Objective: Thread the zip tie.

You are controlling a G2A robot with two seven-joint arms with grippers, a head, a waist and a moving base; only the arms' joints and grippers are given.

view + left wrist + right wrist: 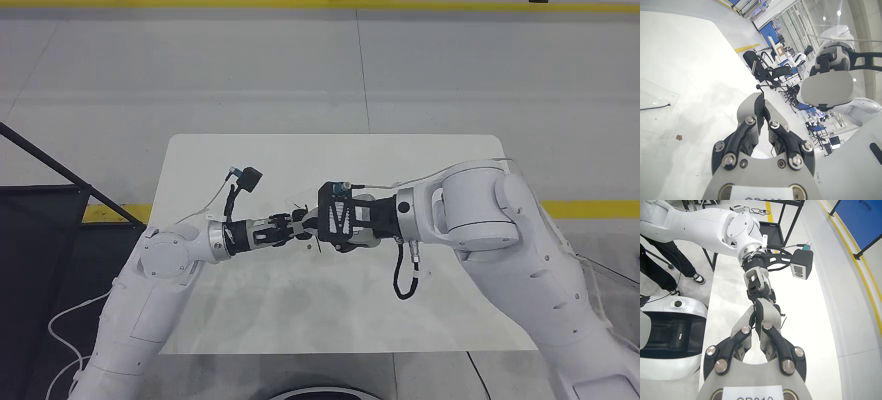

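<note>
Left wrist view, left fingers (747, 108) pinching zip tie (763, 94), right fingers (770, 311) shut on it too

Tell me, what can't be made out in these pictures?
- Left wrist view: part of the zip tie is hidden between the shut pads of the left gripper.
- Same view: a second tie on a clear sheet is cut off by the edge.
- Right wrist view: the shut fingers of the right gripper hide whatever they pinch.
- Top view: too small to tell whether the tie is threaded.
</note>
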